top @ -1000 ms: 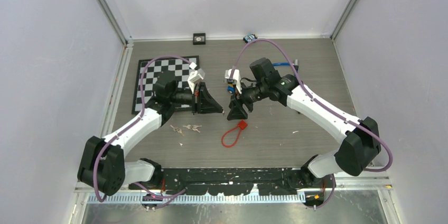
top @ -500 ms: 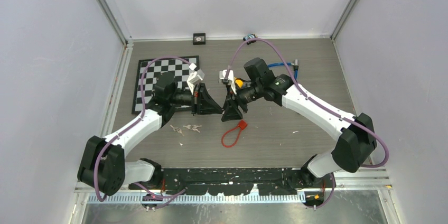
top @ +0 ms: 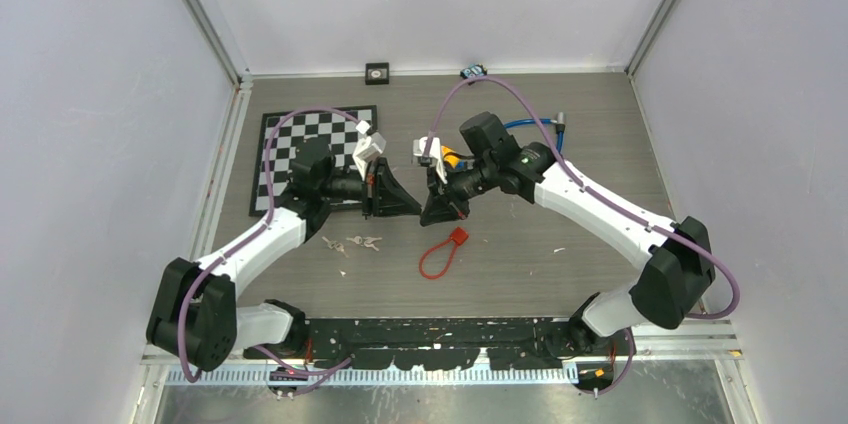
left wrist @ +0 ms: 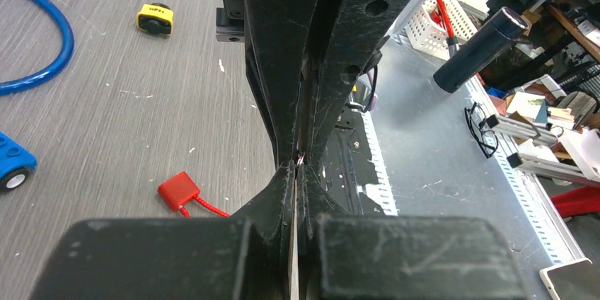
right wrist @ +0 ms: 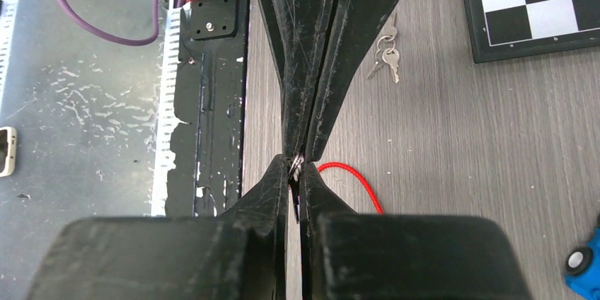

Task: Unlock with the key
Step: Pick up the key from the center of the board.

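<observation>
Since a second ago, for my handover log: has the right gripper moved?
Yes: the right gripper has shifted left, toward the chessboard, up against the left gripper.

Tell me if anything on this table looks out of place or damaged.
Small pale scraps litter the tabletop, and the black front rail is badly chipped. The keys lie loose near the left arm, apart from the red cable lock.

Left hand and right hand, both closed, meet tip to tip.
</observation>
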`<state>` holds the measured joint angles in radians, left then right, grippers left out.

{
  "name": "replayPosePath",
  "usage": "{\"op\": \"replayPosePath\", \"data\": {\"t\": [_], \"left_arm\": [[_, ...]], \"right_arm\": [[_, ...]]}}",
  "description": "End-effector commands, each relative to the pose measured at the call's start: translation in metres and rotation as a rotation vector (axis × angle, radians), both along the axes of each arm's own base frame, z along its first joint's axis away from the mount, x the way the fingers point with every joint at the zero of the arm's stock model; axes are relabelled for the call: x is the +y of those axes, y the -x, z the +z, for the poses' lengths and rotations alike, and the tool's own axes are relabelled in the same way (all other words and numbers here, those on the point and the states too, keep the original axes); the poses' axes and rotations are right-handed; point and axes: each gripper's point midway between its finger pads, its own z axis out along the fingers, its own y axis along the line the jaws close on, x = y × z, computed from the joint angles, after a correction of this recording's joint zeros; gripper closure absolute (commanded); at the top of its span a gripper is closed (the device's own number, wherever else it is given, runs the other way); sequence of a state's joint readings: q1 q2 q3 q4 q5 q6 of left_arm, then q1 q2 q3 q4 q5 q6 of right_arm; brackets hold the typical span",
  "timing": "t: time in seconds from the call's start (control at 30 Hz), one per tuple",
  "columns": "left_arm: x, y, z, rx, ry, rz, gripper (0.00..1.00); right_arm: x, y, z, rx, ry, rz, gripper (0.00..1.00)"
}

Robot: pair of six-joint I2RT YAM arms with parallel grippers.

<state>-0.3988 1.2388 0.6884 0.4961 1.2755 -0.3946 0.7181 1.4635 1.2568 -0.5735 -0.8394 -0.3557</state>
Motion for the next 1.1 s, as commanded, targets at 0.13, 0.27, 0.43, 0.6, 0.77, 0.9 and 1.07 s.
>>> {"op": "replayPosePath", "data": {"t": [0.13, 0.27, 0.43, 0.6, 0.77, 0.9, 1.07], "left_arm": [[0.003, 0.008, 0.005, -0.079, 0.007, -0.030, 1.00], [0.004, 0.009, 0.002, -0.085, -0.005, -0.035, 1.00], [0.005, 0.010, -0.004, -0.093, -0.019, -0.040, 1.00], [0.006, 0.008, -0.011, -0.110, -0.048, -0.032, 1.00], [0.004, 0.002, -0.009, -0.130, -0.057, -0.019, 0.77], [-0.002, -0.006, -0.002, -0.153, -0.056, -0.012, 0.59], [-0.016, -0.014, 0.009, -0.159, -0.060, -0.016, 0.50]], "right_arm": [[-0.016, -0.014, 0.023, -0.178, 0.026, -0.051, 0.99], [-0.022, -0.016, 0.021, -0.206, 0.051, -0.063, 0.97], [-0.025, -0.015, 0.021, -0.215, 0.060, -0.061, 0.96], [-0.026, -0.014, 0.022, -0.213, 0.061, -0.058, 1.00], [-0.027, -0.011, 0.021, -0.198, 0.059, -0.064, 1.00], [-0.026, -0.009, 0.020, -0.184, 0.052, -0.067, 1.00], [-0.025, -0.010, 0.017, -0.173, 0.053, -0.074, 1.00]]}}
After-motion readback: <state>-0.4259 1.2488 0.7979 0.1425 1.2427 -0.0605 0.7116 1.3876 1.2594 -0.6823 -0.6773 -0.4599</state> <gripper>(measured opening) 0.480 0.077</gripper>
